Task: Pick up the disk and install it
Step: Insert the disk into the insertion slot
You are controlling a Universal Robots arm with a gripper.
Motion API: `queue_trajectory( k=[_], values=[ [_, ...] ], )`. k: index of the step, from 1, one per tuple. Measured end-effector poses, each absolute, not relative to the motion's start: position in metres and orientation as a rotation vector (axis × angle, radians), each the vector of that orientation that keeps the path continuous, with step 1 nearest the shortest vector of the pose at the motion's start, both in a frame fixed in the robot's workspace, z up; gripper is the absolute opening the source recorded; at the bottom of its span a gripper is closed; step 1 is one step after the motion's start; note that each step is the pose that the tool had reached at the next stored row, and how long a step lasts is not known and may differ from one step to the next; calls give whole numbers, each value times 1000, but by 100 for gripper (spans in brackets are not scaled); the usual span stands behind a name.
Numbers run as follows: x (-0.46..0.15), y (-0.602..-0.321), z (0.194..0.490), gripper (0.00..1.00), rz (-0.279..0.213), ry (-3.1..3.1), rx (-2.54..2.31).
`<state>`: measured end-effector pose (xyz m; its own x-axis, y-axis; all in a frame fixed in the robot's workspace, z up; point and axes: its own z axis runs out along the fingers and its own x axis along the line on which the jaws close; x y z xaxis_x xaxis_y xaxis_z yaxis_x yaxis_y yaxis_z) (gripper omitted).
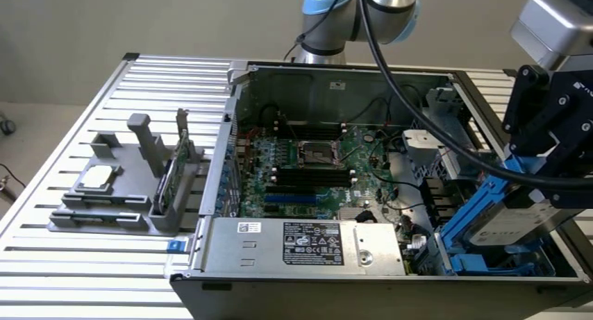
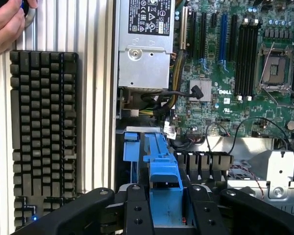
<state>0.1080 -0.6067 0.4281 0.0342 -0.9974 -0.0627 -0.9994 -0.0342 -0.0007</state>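
Note:
The disk (image 1: 515,221) is a silver-grey drive with a white label and blue carrier rails. It hangs tilted over the drive bay at the exterior view's right end of the open computer case (image 1: 278,77). My black gripper (image 1: 548,184) is shut on its upper end. In the wrist view the disk's blue carrier (image 2: 162,169) sits between my two fingers (image 2: 137,213), and my gripper (image 2: 167,215) is above the bay's metal cage. The drive's lower end reaches into the bay beside blue plastic brackets (image 1: 466,262).
Inside the case lie the motherboard (image 1: 315,160) and the power supply (image 1: 306,245). A grey fixture (image 1: 121,195) with small parts stands on the slatted table at the exterior view's left. The wrist view has a black keyboard (image 2: 44,132) and a person's hand (image 2: 7,24) beside the case.

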Motion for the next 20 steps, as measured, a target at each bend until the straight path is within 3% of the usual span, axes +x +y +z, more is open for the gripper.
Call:
queue_trajectory(
  k=[4, 5, 20],
  values=[
    [108, -608, 428, 34, 72, 2151, -2225],
    [108, -608, 428, 41, 73, 2150, -2225],
    [121, -610, 428, 41, 81, 2142, -2225]
  ],
)
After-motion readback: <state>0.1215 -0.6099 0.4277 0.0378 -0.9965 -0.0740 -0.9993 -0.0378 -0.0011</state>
